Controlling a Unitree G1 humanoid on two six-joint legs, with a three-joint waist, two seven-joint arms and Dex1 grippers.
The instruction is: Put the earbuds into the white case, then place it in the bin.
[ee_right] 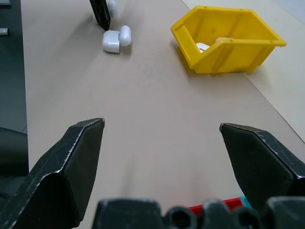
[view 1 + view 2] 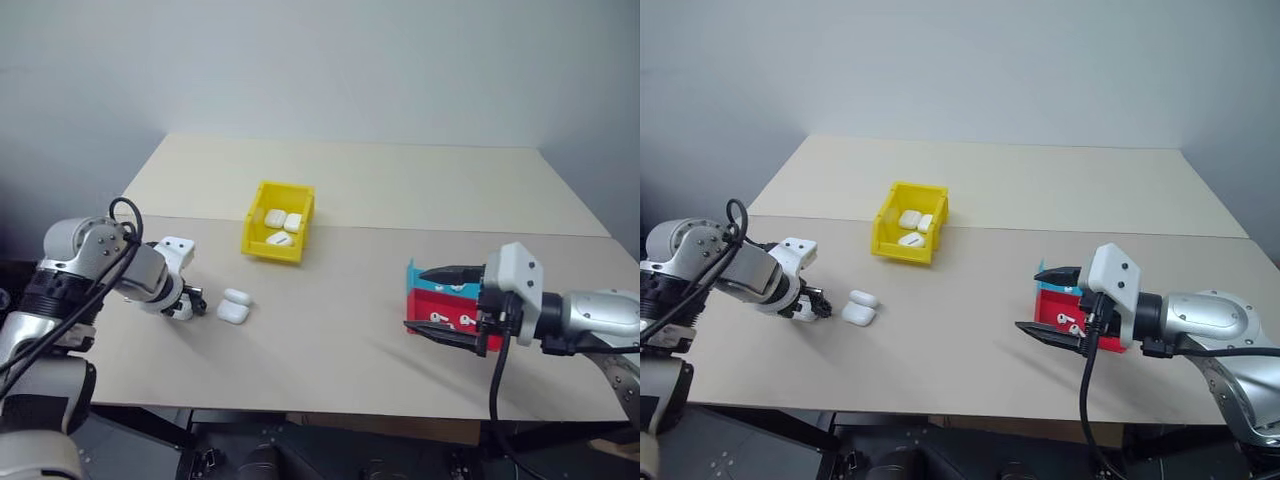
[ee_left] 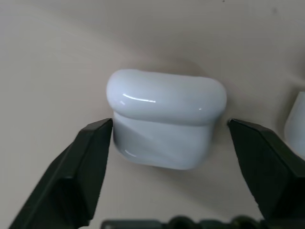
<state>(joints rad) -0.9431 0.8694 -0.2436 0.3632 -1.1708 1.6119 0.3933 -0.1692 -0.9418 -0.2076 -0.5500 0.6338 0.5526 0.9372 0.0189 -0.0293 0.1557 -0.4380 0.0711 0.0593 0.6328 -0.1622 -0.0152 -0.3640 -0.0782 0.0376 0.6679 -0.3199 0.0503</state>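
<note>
Straddling the white case [image 3: 166, 125] on the table with our left gripper [image 3: 169, 143] fingers spread, right gripper [image 1: 162, 164] likewise agape, we risk the glossy shell squirting sideways if pinched off-centre.

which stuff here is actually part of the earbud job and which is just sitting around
Part of the job:
- open white case between the left gripper fingers
- earbuds in the red and teal tray
- yellow bin
- right gripper, open

Just lying about:
- second white case
- cases already in the bin
</note>
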